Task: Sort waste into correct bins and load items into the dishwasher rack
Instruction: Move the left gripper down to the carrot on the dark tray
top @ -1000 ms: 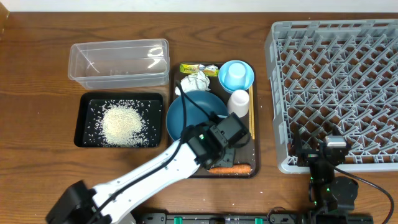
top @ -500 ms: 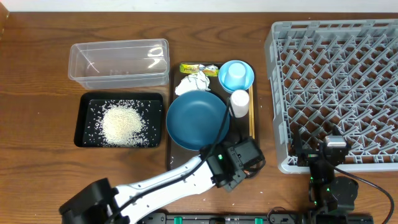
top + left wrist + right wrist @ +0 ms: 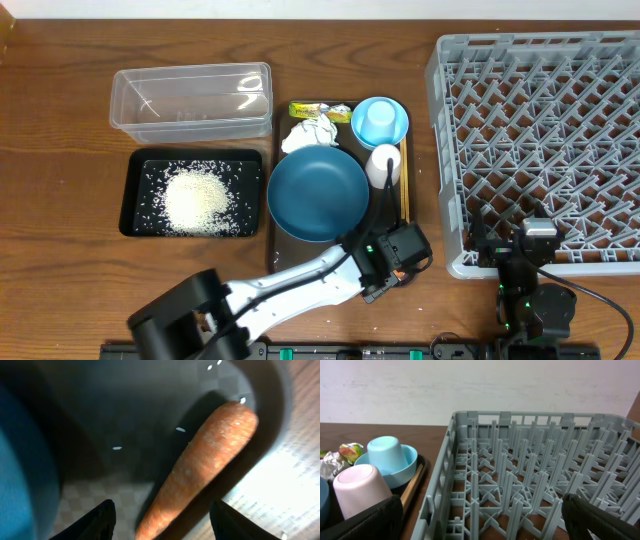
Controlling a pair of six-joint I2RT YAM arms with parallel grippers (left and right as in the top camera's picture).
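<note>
The orange carrot [image 3: 200, 470] lies in the brown tray's front right corner, between the open fingers of my left gripper [image 3: 162, 522], which hovers close over it. In the overhead view the left gripper [image 3: 400, 252] hides the carrot. White rice [image 3: 195, 200] lies heaped in the black tray [image 3: 128, 195]. The clear tub [image 3: 190, 75] is empty. The large blue bowl [image 3: 318, 192], tissue [image 3: 312, 130], wrapper [image 3: 318, 108], light-blue cup [image 3: 378, 120], white cup [image 3: 384, 163] and chopsticks [image 3: 405, 195] are on the brown tray. My right gripper [image 3: 480, 520] is open and empty at the grey rack's [image 3: 440, 160] front edge.
The brown serving tray [image 3: 285, 245] sits mid-table between the two bins on the left and the rack on the right. A few rice grains [image 3: 116, 448] lie on the tray near the carrot. The right arm [image 3: 525, 250] rests at the rack's front left corner.
My left gripper has moved from over the blue bowl's front right edge to the tray's front right corner and now covers the carrot. The right arm has not moved.
</note>
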